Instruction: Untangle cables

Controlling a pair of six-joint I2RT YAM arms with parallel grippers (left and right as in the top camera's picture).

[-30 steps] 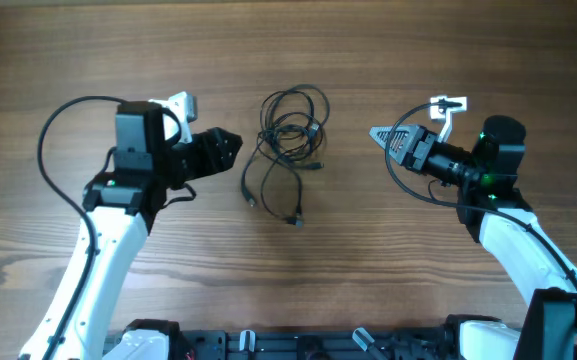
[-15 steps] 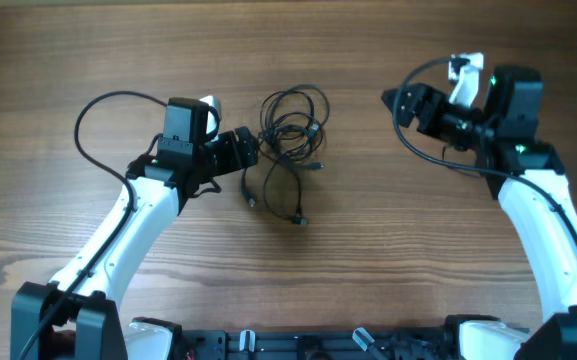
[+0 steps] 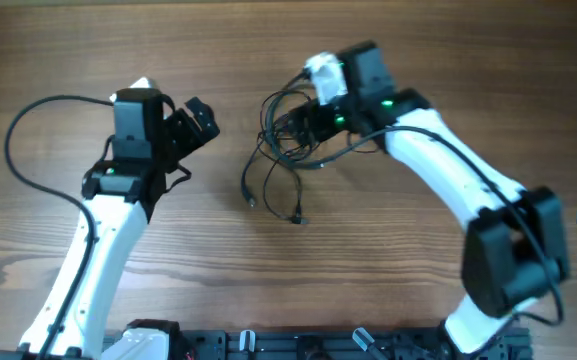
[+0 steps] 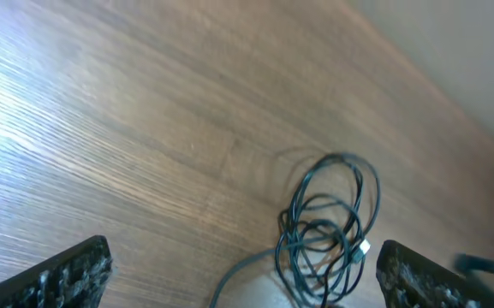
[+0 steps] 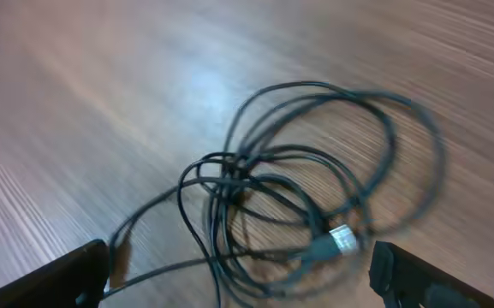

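The cables (image 3: 290, 128) are thin black cords in a tangled bundle of loops mid-table, with two tails running down to small plug ends (image 3: 297, 219). My right gripper (image 3: 310, 120) hovers right over the bundle, open; in the right wrist view the cables (image 5: 289, 205) lie between its spread fingers (image 5: 242, 274), with a silver plug tip (image 5: 341, 238) among them. My left gripper (image 3: 200, 115) is open and empty, left of the bundle and apart from it. In the left wrist view the cables (image 4: 328, 222) lie ahead, towards the right finger of the gripper (image 4: 247, 269).
The wooden table (image 3: 88, 40) carries only the cables. A thick black arm wire (image 3: 13, 150) loops out left of the left arm. The robot base (image 3: 298, 345) runs along the front edge. The table's far edge (image 4: 452, 77) shows in the left wrist view.
My right arm has swung far left and now sits over the cable bundle. My left gripper has drawn back left, away from the cables. The cables have not visibly moved.
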